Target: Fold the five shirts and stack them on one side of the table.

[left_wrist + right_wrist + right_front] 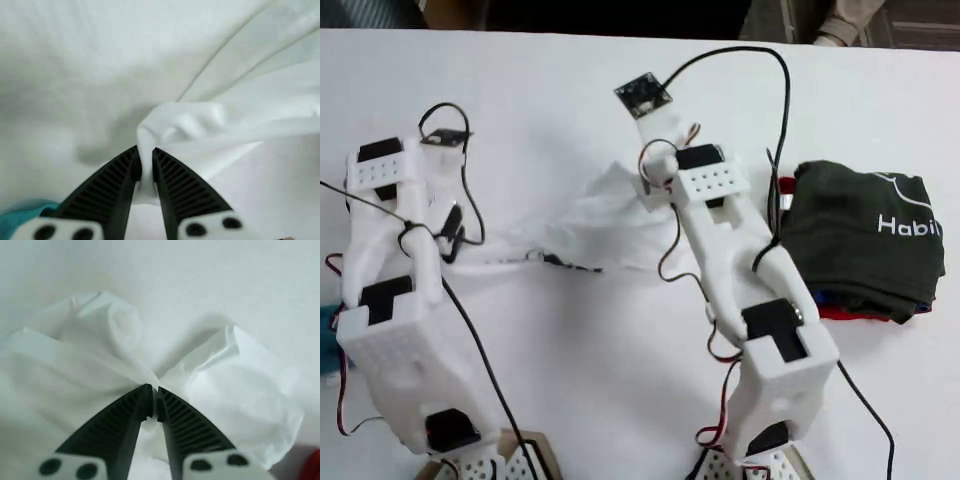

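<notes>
A white shirt [582, 222] lies stretched and bunched on the white table between the two arms. My left gripper [145, 161] is shut on a pinched fold of the white shirt [200, 125] at its left end. My right gripper [152, 396] is shut on a gathered ridge of the white shirt [95, 355] at its right end. In the high view the left arm [405, 260] stands at the left and the right arm [730, 250] in the middle. At the right edge sits a stack of folded shirts [865, 240], a dark green one on top with red and blue ones under it.
The white table [550, 90] is bare at the back. Black and red cables [775, 110] loop around both arms. A small black camera board [643, 94] sticks out beyond the right arm. Something teal [328, 330] shows at the left edge.
</notes>
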